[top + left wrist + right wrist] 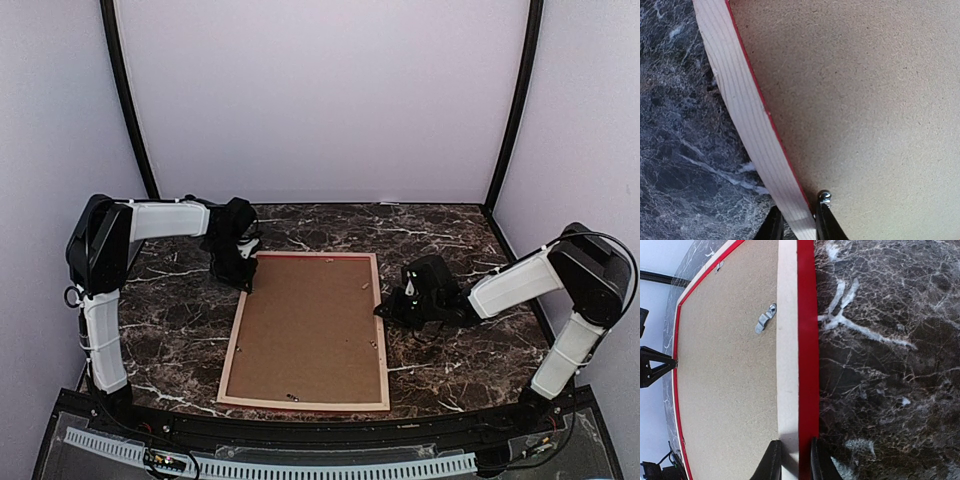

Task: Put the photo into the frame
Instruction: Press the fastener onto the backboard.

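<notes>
The frame (232,350) lies back side up on the marble table, with the brown backing board (310,325) filling it. The photo is hidden. My left gripper (243,280) is at the frame's far left corner. In the left wrist view its fingers (797,225) sit on either side of the pale rail (740,110), closed on it. My right gripper (385,310) is at the middle of the right rail. In the right wrist view its fingers (792,462) straddle the pale and red rail (797,340), closed on it.
Metal clips (765,319) sit along the inner edge of the backing board (725,365). Dark marble table (180,320) surrounds the frame. Pale walls and black corner posts (130,100) enclose the back and sides.
</notes>
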`<state>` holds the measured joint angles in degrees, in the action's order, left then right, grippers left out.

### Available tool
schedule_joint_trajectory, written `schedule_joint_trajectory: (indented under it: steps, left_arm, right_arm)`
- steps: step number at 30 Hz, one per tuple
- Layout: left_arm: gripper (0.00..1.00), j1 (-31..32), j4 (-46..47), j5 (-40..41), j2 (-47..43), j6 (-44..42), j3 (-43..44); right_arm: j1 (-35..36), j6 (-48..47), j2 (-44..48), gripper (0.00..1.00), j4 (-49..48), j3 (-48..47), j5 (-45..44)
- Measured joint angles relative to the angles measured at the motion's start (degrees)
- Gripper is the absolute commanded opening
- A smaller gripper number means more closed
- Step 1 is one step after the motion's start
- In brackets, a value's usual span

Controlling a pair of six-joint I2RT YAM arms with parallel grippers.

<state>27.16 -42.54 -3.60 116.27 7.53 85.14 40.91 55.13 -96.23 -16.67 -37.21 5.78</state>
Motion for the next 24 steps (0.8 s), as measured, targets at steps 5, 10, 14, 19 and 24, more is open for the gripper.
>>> schedule_joint_trajectory:
  steps: [5,10,14,19,24]
  left_arm:
    - [0.12,0.9,0.02,2.32,0.0,0.22,0.0]
    - [0.09,1.38,0.22,3.63,-0.11,0.72,0.0]
    - [0.14,1.25,0.81,3.43,-0.24,1.27,0.0]
    - [0.2,1.07,0.9,2.97,-0.35,1.95,0.0]
    - [0.25,1.01,0.87,2.64,-0.35,1.7,0.0]
  right_arm:
    - [0.0,-0.04,-0.04,0.03,-0.02,-0.04,0.02]
    - [-0.02,-0.07,-0.13,0.03,-0.17,-0.04,0.15]
    - [-0.02,-0.02,-0.31,0.03,-0.57,-0.04,0.35]
    - [-0.02,-0.02,-0.33,0.03,-0.63,-0.04,0.37]
    - [-0.02,0.0,-0.33,0.03,-0.72,0.0,0.37]
